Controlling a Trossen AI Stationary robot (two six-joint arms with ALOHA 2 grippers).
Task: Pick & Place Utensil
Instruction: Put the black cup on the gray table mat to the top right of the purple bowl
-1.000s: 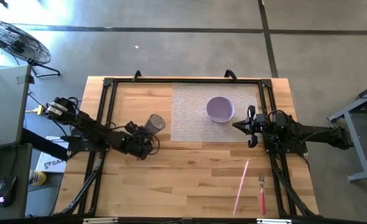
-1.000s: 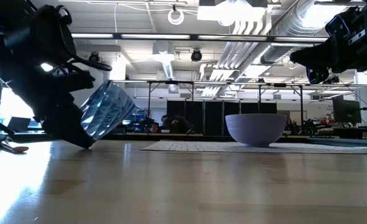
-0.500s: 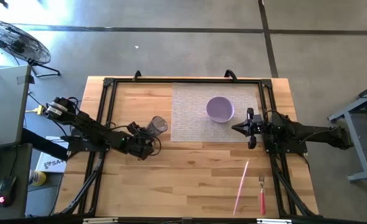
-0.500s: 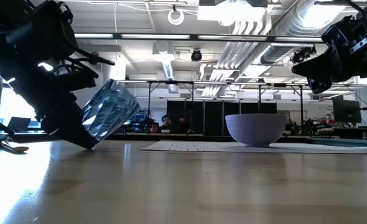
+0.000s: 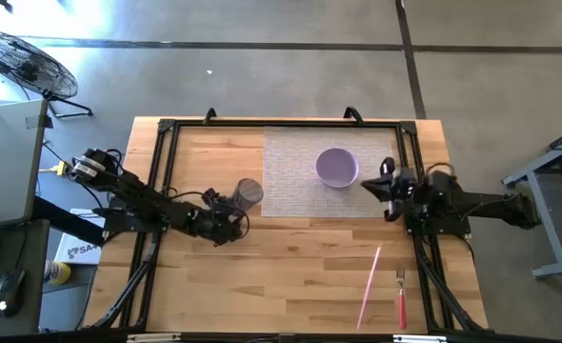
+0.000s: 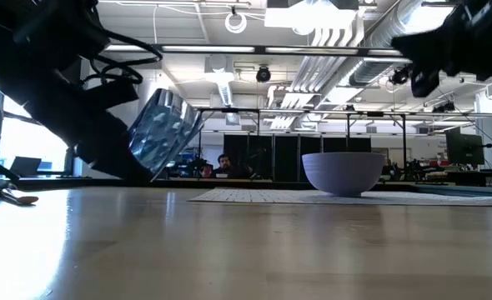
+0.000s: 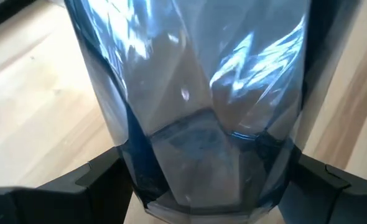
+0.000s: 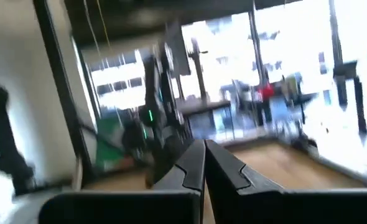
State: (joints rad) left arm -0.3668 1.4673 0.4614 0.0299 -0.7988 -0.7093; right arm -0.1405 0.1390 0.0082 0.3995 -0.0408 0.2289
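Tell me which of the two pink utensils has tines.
The shorter fork, nearest the table's right edge; silver tines top its pink handle. The longer pink stick beside it is plain.

Glossy faceted clear glass (image 7: 202, 93), woven mat (image 5: 291, 157), smooth matt bowl (image 5: 337, 168), grained wooden table (image 5: 291, 276).

left end effector (image 5: 231, 203) clamped, raised; right end effector (image 5: 388, 181) closed, aloft.
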